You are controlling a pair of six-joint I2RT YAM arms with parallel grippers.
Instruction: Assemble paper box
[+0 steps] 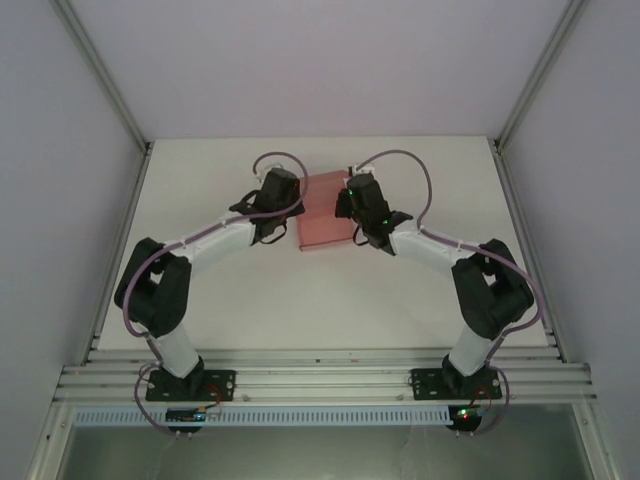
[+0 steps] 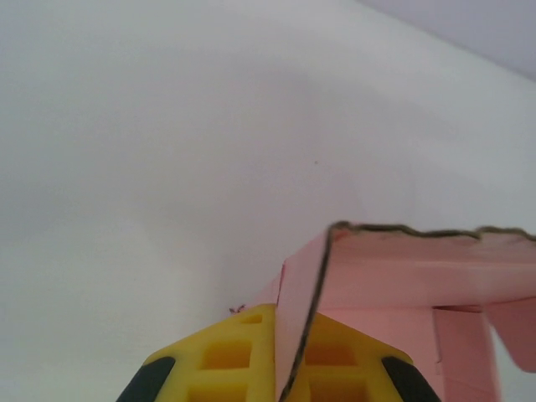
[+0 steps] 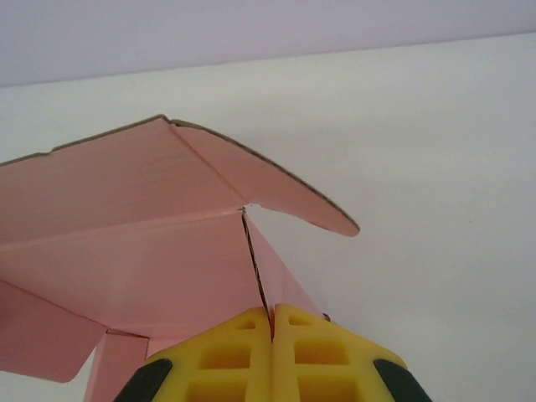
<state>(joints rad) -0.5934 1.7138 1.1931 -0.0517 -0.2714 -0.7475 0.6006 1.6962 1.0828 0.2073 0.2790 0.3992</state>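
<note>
Pink paper box (image 1: 320,215), lengthwise near-to-far, pinched by left gripper (image 2: 289,339) and right gripper (image 3: 272,327).

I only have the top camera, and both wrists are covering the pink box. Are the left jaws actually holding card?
Observer: Yes. In the left wrist view, the left jaws are shut on a panel of the paper box, seen edge-on between them.
Operator: And the right jaws?
Observer: Shut as well. The right wrist view shows them pinching a pink panel beside a crease.
Operator: Any flap unfolded?
Observer: A rounded flap juts out toward the right of that view.
</note>
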